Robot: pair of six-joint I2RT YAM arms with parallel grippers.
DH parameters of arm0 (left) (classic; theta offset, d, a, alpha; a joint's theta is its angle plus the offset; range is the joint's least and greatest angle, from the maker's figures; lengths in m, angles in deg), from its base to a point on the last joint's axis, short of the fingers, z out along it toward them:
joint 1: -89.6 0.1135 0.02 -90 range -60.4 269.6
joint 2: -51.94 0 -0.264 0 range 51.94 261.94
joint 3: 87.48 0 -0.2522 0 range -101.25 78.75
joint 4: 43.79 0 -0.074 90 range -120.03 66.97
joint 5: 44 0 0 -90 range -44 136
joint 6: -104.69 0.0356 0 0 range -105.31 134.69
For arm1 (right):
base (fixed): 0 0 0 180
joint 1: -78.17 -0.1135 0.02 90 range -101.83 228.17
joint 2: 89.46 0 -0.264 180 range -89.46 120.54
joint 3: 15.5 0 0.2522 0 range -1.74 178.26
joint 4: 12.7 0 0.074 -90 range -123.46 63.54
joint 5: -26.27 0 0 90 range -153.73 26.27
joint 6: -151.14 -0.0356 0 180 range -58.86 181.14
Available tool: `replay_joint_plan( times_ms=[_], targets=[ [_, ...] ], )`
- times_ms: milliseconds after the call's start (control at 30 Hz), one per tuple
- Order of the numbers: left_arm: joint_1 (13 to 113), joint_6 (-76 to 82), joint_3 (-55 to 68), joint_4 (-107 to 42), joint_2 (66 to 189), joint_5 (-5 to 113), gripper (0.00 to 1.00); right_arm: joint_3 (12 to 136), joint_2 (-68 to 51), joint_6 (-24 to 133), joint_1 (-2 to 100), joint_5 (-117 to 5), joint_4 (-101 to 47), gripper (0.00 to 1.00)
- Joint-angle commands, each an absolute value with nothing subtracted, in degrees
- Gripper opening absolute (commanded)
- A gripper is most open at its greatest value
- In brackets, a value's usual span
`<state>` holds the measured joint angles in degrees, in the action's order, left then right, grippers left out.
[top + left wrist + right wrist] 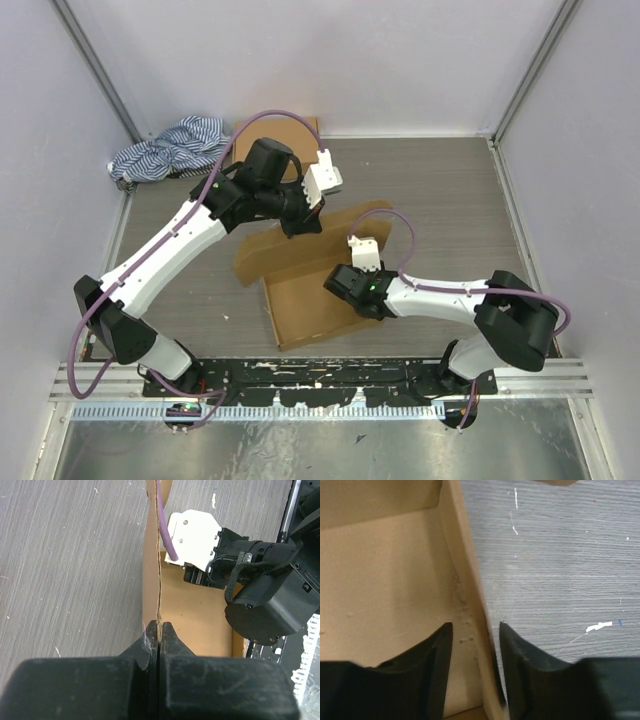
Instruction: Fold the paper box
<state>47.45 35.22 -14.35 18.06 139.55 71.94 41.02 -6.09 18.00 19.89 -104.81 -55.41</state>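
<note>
A: While the box (305,305) sits half raised in the middle of the table (450,200), who has hold of it?
B: The left gripper (159,630) does. Its jaws are pressed together on the thin top edge of the far flap.
A: And the right gripper (475,626)?
B: Its jaws stand apart, straddling a side wall, with one finger inside the box and one outside, over the table.
A: Anything else around?
B: A striped cloth (170,150) is bunched in the far left corner, well apart from the box.
</note>
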Motion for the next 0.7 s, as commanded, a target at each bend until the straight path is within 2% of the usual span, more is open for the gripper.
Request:
replay_joint_plan(
  times_ms=[0,200,300,400,567,667],
  targets=[
    [47.0,34.5,-14.8,16.1,138.8,73.4,0.02,41.1,-9.5,16.4,19.7,-101.9,-55.3,0.54],
    [47.0,34.8,-14.2,16.2,139.0,72.6,0.02,42.3,-15.7,15.2,19.7,-103.9,-58.2,0.66],
    [47.0,34.8,-14.3,16.3,139.2,72.4,0.02,43.9,-18.2,13.3,19.8,-106.6,-62.3,0.78],
    [47.0,34.8,-14.3,16.4,139.3,72.2,0.02,44.7,-20.8,10.5,19.8,-109.3,-66.0,0.83],
    [47.0,35.3,-15.4,16.9,139.6,71.3,0.02,44.0,-30.1,8.2,20.8,-111.0,-67.5,0.84],
    [47.0,36.2,-16.3,17.0,140.0,71.0,0.01,44.3,-36.4,9.9,23.1,-110.3,-67.0,0.78]
  ],
)
